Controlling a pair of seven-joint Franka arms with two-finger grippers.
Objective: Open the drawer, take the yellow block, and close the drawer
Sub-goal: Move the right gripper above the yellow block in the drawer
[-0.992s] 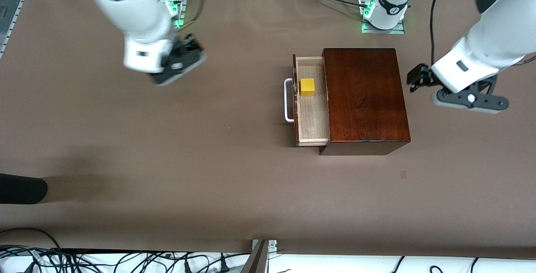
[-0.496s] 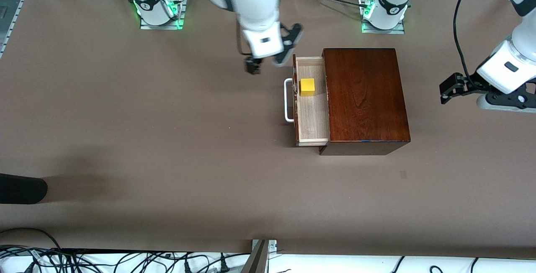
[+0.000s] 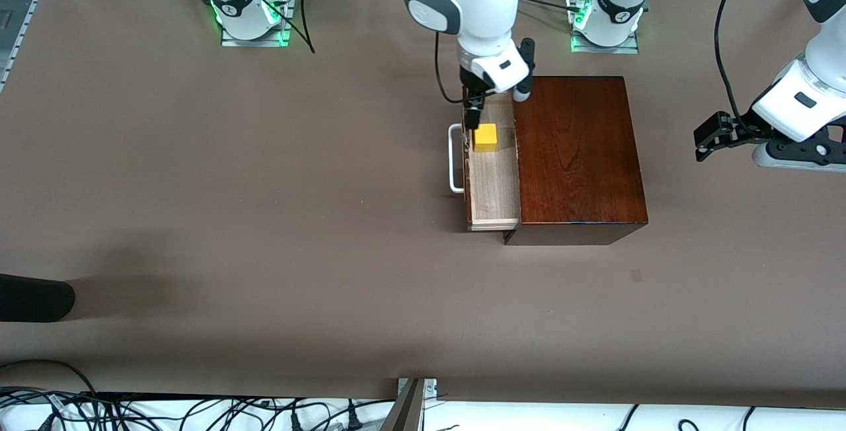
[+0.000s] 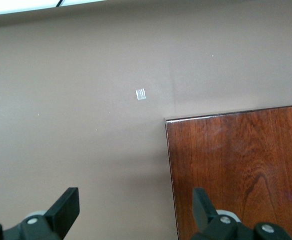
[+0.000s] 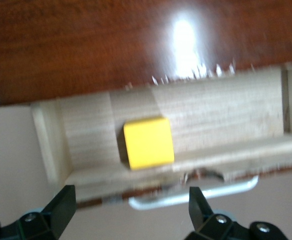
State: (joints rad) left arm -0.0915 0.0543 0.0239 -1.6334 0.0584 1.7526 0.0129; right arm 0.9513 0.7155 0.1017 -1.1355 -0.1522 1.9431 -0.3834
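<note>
The drawer (image 3: 492,183) stands pulled out of the mahogany box (image 3: 575,153) toward the right arm's end, with its white handle (image 3: 455,158) outermost. The yellow block (image 3: 484,137) lies in the drawer, in the part farther from the front camera. My right gripper (image 3: 477,108) is open above the drawer, close over the block. The right wrist view shows the block (image 5: 148,142) in the drawer (image 5: 221,125), the handle (image 5: 196,195) and my open right gripper (image 5: 129,210). My left gripper (image 3: 710,137) is open and empty over the table beside the box; the left wrist view (image 4: 134,202) shows it by the box's corner (image 4: 236,165).
A black object (image 3: 33,297) lies at the table's edge at the right arm's end, nearer the front camera. A small pale mark (image 3: 636,275) is on the table near the box. The arm bases (image 3: 248,11) stand along the edge farthest from the camera.
My right arm has swung from the right arm's end of the table to above the open drawer by the yellow block. My left gripper drew away from the box, then held still.
</note>
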